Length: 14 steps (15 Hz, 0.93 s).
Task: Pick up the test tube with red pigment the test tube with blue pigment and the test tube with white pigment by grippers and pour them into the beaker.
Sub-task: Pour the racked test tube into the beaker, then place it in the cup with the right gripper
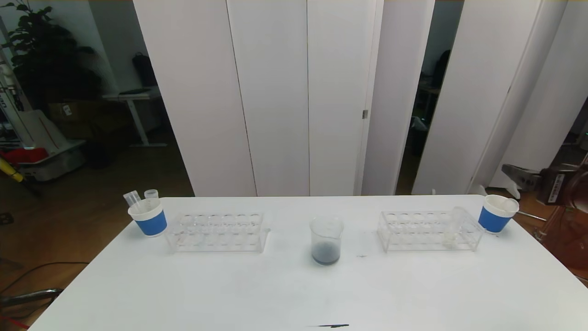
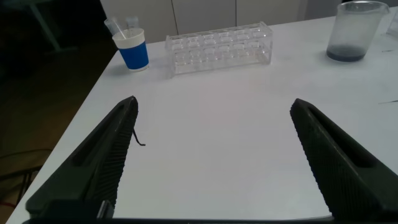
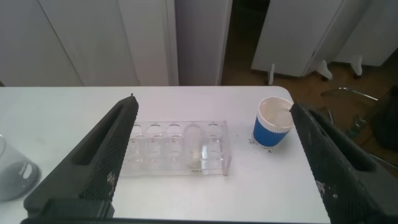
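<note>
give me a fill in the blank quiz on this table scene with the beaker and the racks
1. The beaker stands between the two clear ____.
2. The left blue cup holds ____ empty tubes.
3. The liquid in the beaker looks dark ____.
4. Both hands, the left hand and the right hand, have their fingers ____.

Missing words: racks; two; grey; open

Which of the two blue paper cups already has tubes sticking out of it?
The blue paper cup with white rim at the robot's left, beside the left clear plastic rack; two clear tubes poke out.
</note>
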Motion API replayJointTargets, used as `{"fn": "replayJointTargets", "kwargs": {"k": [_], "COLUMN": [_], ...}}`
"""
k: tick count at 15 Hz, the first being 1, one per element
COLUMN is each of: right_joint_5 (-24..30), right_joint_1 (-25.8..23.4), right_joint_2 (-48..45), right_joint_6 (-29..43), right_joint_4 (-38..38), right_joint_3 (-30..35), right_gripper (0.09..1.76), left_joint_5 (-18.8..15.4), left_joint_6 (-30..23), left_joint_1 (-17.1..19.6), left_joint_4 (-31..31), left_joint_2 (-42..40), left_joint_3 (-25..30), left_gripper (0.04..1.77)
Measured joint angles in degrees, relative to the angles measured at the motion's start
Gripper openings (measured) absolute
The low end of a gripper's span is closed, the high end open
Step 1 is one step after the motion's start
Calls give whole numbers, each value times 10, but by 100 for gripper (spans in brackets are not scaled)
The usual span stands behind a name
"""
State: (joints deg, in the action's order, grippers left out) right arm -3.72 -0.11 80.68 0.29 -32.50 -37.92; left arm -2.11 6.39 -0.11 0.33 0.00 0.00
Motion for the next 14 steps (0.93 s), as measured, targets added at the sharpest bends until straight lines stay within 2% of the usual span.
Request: {"fn": "replayJointTargets", "kwargs": {"k": [7,10,14], "right_joint_5": [0,-2,-11], "right_joint_1": [-1,-2,-3], "right_joint_2": [95,143,216], "right_joint_6": [-17,-23,-31], "right_joint_4": [-254,-310,-382], "right_joint_3": [191,218,216], "right_gripper": [175,175,175], "left_joint_5": [0,0,0], "left_joint_6": [0,0,0], "left_joint_1": [0,0,0], "left_joint_4": [0,0,0], "left_joint_2": [0,0,0], "left_joint_3": [0,0,0], "left_gripper": [175,175,175]}}
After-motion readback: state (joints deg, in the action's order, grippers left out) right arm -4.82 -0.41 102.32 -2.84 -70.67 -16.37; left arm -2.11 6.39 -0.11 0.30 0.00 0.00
